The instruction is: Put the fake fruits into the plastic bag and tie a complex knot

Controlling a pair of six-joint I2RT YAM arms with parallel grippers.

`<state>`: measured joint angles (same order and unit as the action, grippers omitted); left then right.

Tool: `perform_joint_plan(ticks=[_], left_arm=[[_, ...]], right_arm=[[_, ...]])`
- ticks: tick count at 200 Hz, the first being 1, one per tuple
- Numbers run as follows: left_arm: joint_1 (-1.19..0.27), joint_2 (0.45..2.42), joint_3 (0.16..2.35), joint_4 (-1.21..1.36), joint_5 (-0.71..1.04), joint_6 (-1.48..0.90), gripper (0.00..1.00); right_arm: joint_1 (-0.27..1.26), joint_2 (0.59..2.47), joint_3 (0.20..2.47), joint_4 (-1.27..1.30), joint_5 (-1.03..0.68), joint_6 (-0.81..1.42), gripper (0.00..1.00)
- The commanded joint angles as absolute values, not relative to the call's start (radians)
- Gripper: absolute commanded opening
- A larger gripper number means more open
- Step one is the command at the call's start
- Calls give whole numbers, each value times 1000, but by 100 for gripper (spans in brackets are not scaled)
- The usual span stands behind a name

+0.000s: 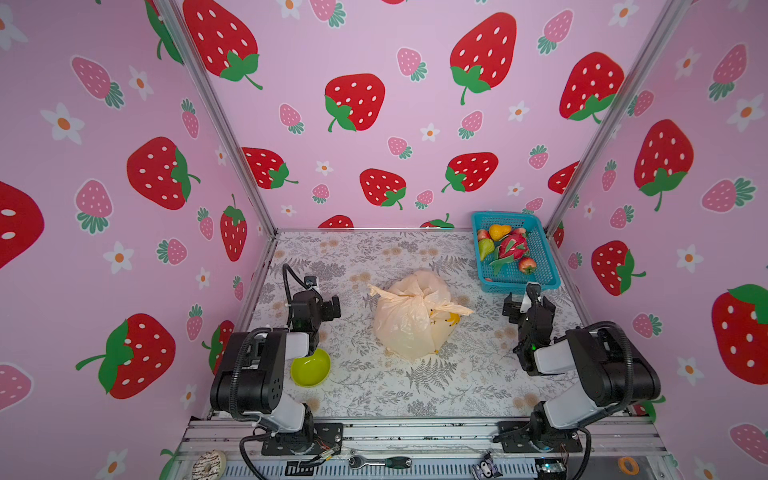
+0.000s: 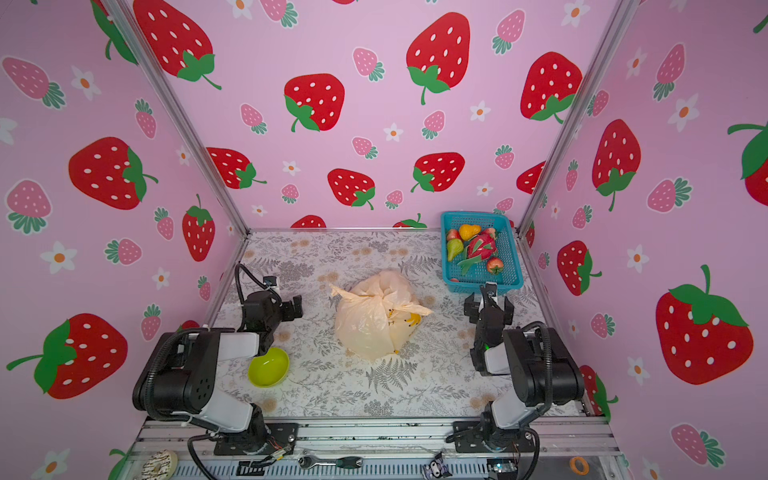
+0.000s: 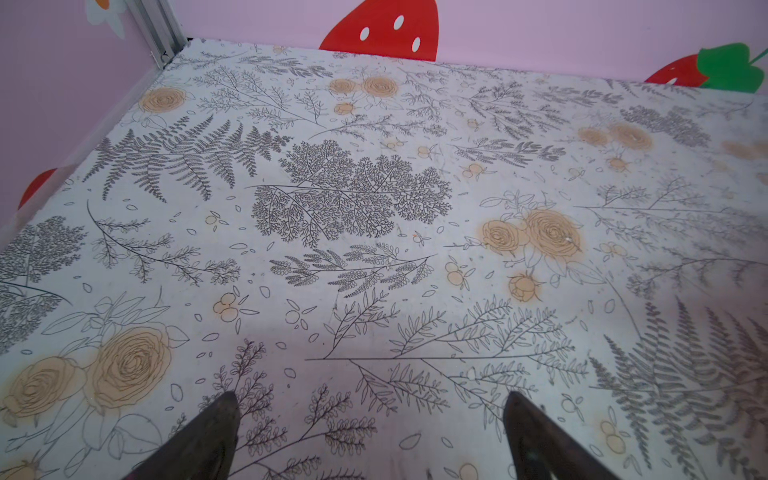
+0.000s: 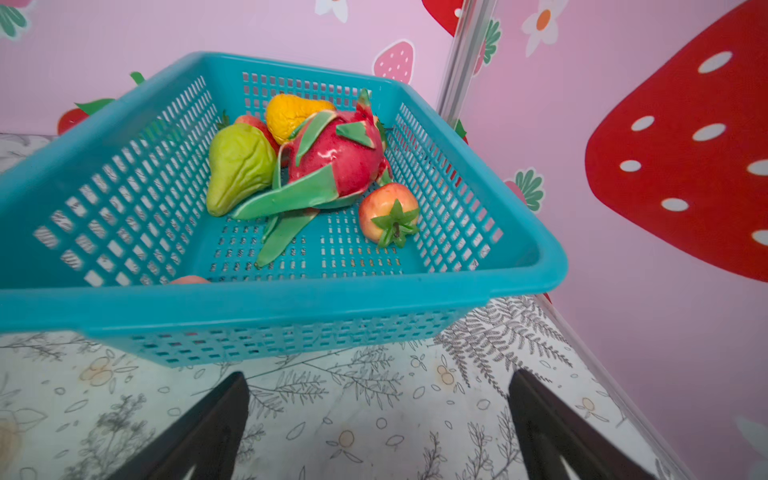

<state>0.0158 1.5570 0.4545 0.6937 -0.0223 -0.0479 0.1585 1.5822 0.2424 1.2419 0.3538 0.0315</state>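
The plastic bag [image 1: 409, 328] [image 2: 370, 328] sits bunched in the middle of the floral table, its handles twisted together on top. Yellow banana shapes [image 1: 452, 319] show at its side; print or fruit, I cannot tell. In the teal basket [image 1: 505, 215] [image 4: 291, 307] at the back right lie an orange pear [image 4: 291, 114], a green pear [image 4: 239, 166], a dragon fruit [image 4: 340, 160] and a red apple [image 4: 388, 214]. My left gripper [image 1: 328, 309] [image 3: 372, 399] stands open left of the bag, over bare table. My right gripper [image 1: 524, 301] [image 4: 380, 376] is open just in front of the basket.
A lime green bowl [image 1: 311, 368] rests by the left arm. On the front rail lie a ratchet tool [image 1: 380, 461], a toy donut [image 1: 210, 463] and a tape roll [image 1: 628, 465]. Strawberry-print walls close the back and both sides.
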Motion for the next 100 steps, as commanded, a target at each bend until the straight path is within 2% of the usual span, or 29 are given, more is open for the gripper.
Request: perform_joint_plan(ticks=[1, 100], left_arm=[[14, 1547, 460, 757, -23, -32, 99], [12, 1548, 461, 756, -23, -32, 99]], right_arm=[[153, 1579, 249, 1301, 333, 37, 100], [153, 1575, 250, 1293, 330, 36, 100]])
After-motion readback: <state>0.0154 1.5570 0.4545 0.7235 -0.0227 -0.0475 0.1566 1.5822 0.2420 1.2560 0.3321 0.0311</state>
